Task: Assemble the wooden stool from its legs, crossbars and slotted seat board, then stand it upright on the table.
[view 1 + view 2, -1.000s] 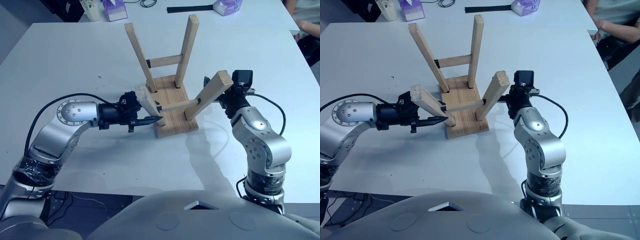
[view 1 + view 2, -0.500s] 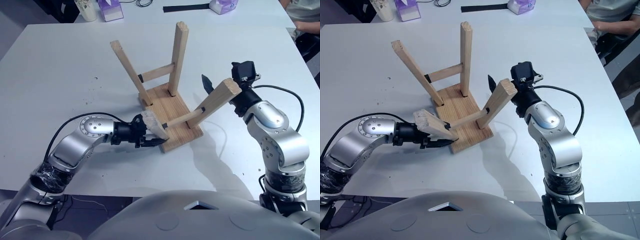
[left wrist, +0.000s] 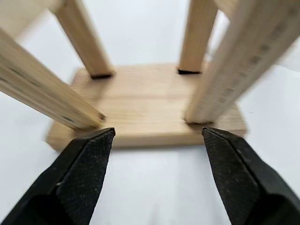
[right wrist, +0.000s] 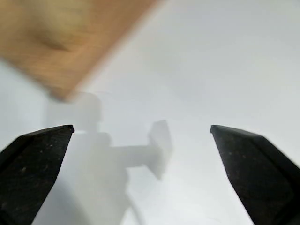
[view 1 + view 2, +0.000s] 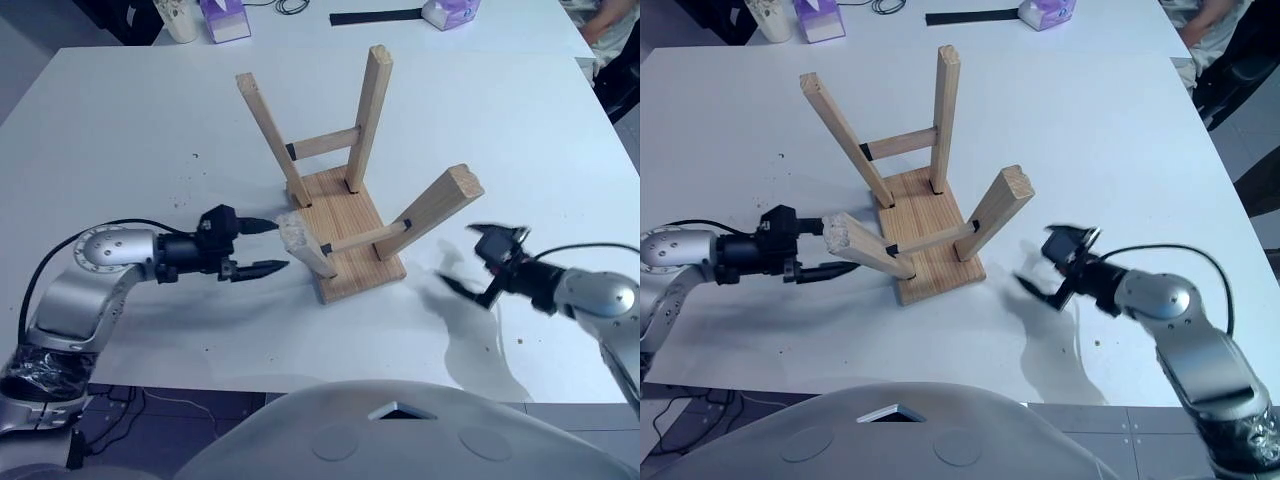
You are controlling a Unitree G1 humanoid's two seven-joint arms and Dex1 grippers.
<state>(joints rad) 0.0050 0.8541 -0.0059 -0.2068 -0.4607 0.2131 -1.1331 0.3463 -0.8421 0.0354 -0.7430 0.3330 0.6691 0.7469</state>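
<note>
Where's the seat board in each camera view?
Left eye: seat board centre, legs pointing up.
Right eye: board left of centre.
Left wrist: board just beyond the open left hand.
Right wrist: blurred wood, possibly it.
Landmark: the legs rising from it.

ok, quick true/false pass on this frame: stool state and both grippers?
1. The stool is upside down, with its seat board flat on the table. True.
2. The right gripper is shut on a leg. False: it is open and clear of the stool, low over the table on the robot's right.
3. The left gripper is open next to the near-left leg. True.
4. Only two legs are fitted in the seat board. False: four legs stand in it.
5. A crossbar joins the two far legs. True.
</note>
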